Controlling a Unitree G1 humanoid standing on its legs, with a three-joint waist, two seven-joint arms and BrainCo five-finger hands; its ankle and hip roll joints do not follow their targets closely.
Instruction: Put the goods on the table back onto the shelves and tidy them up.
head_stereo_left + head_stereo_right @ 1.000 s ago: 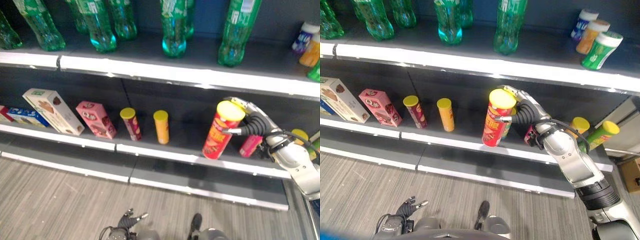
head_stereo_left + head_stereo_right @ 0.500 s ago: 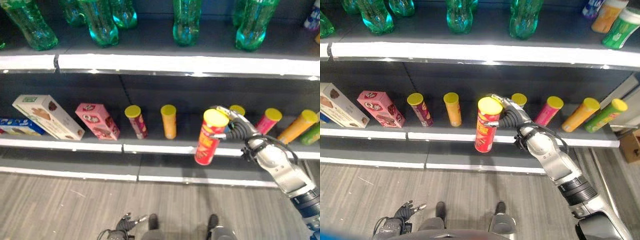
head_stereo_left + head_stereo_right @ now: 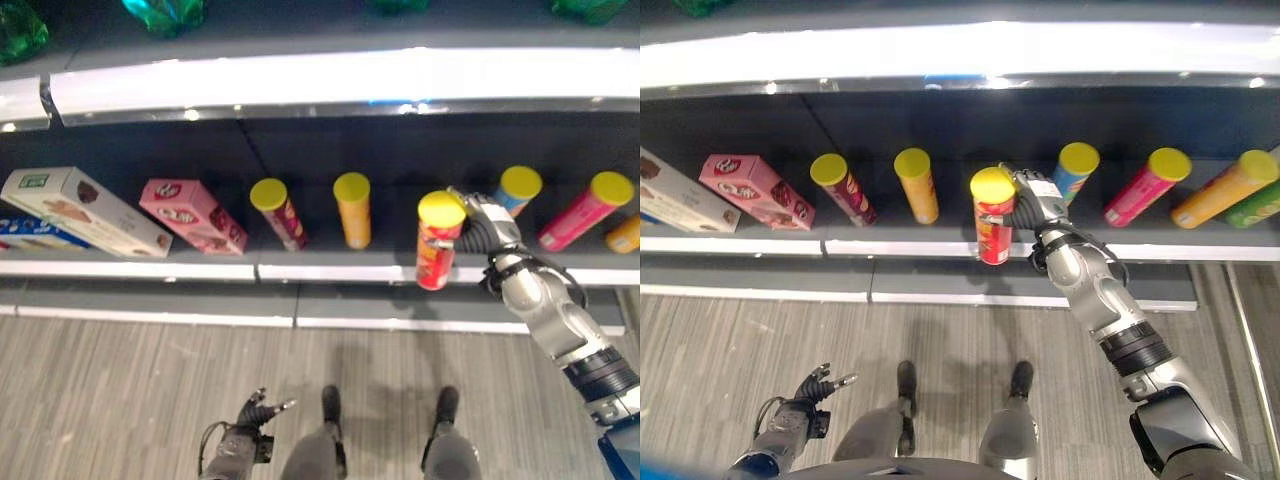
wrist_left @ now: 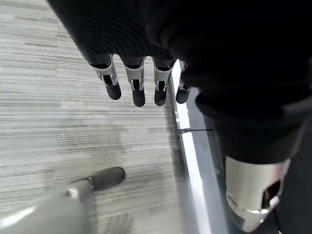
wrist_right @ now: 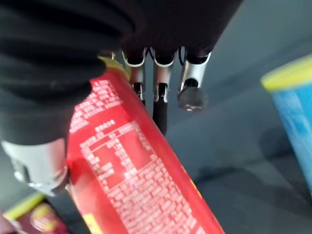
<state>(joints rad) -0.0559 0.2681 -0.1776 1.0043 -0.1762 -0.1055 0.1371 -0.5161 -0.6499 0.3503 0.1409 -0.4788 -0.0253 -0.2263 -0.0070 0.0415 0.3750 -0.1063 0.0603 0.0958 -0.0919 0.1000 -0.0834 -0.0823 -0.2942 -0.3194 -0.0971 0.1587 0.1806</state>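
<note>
Holding: the right hand [image 3: 1032, 208] has its fingers and thumb curled round a red can [image 3: 992, 218] with a yellow lid, gripping it near the top
Where the can is: upright at the front of the lower shelf [image 3: 330, 269], in the gap between the orange can [image 3: 354, 209] and the blue can [image 3: 517, 190]; its base hangs over the white front edge, and I cannot tell whether it touches the shelf
Other hand: the left hand [image 3: 250, 412] hangs low over the floor [image 3: 120, 400], fingers loose and spread, holding nothing
Step, as I judge it: setting the red can down in the row
Risk one: if the hand lets go with the base this far forward, the can could tip off the edge and drop to the floor
Risk two: pushing it further in, the knuckles or the can could knock the blue can just beside the hand, since that gap looks tight
Risk three: the can is tall and narrow, so a tilted release may topple it into the orange one
Cans on the lower shelf: seven, counting the held one, with dark red [image 3: 280, 212], pink [image 3: 1146, 186], another orange and green [image 3: 1254, 204] among them
Boxes: three, one pink [image 3: 196, 214], one white [image 3: 82, 210], one blue [image 3: 40, 234] lying behind it
Green bottles on the upper shelf: bottoms alone are in view, too few to count
</note>
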